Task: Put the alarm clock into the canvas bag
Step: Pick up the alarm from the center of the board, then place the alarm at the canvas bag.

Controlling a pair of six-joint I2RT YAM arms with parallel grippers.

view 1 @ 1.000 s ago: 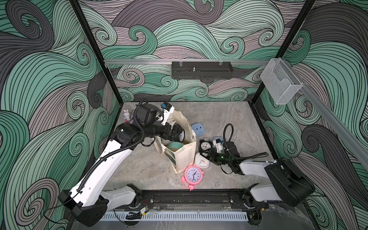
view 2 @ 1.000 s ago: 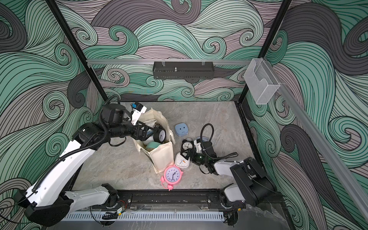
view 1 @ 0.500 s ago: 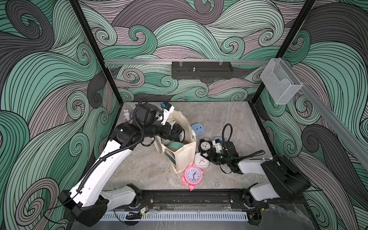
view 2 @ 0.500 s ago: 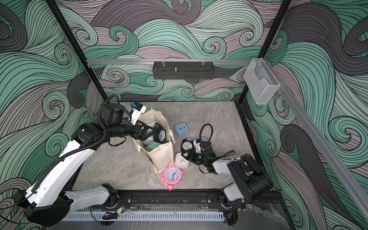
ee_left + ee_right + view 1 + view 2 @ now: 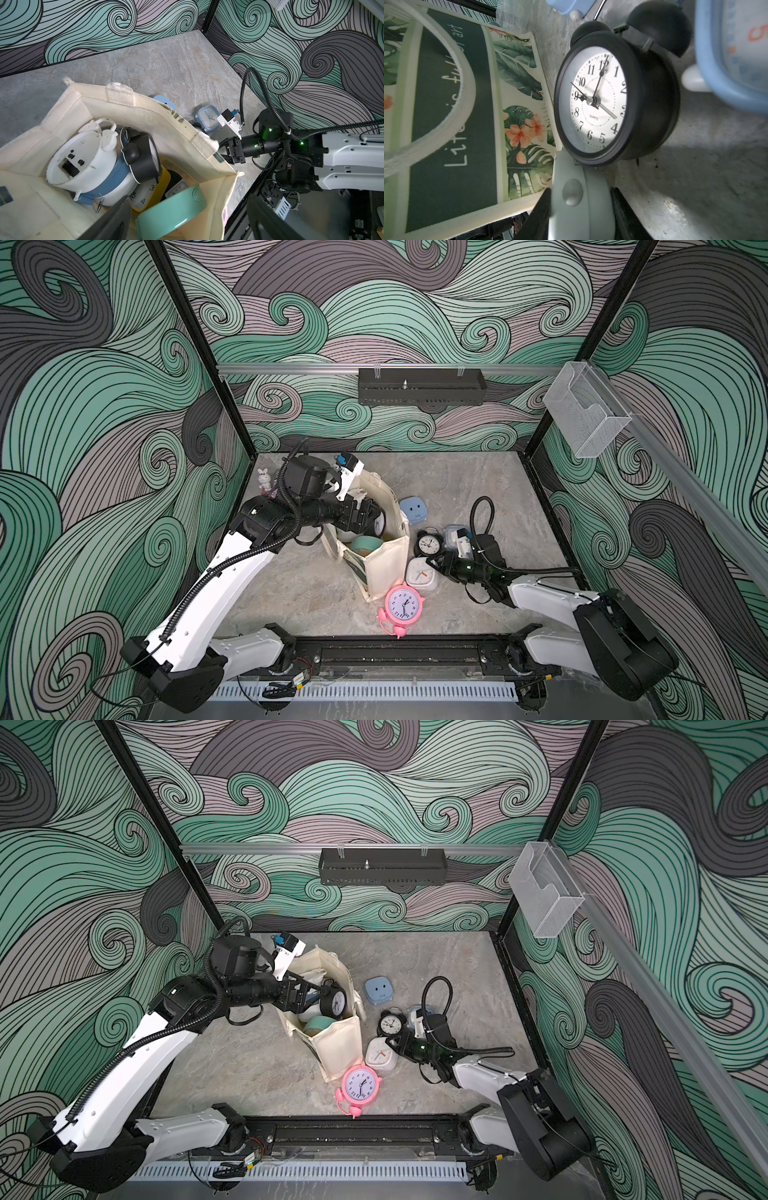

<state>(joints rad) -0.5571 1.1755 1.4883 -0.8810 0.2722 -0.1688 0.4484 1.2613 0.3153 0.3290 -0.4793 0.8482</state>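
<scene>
The right gripper point(image 5: 579, 190) is working at table level. Its two fingers are pressing against opposite sides of the white square alarm clock point(image 5: 420, 576), grasping it. The clock is lying face upward on the table point(image 5: 457, 489). It is sitting just beside the foot of the canvas bag point(image 5: 388, 568), outside it.

Directly ahead of this gripper's fingertips, a black twin-bell clock point(image 5: 616, 99) is sitting on the table, its dial facing back toward the gripper. Whether it is touching the grasped clock, I cannot tell. Further ahead and off to one side of the fingers, a light blue square clock point(image 5: 733, 56) is showing only in part. On the opposite side of the fingers, the bag's printed face, with its dark green band and white script, is running alongside. A pink twin-bell clock point(image 5: 404, 603) is lying near the gripper, just past the grasped clock toward the front rail.

The left gripper point(image 5: 188, 199) is hovering over the bag's open mouth. Its fingers are standing wide apart, released, and are gripping nothing.

Beneath and ahead of its fingers, inside the bag, several clocks are lying piled together:
- a white twin-bell clock point(image 5: 83, 153), back side up
- a black clock point(image 5: 143, 158), leaning against the white one
- a yellow clock point(image 5: 161, 185), lying under the black one
- a mint clock point(image 5: 172, 209), lying closest to the fingers
</scene>
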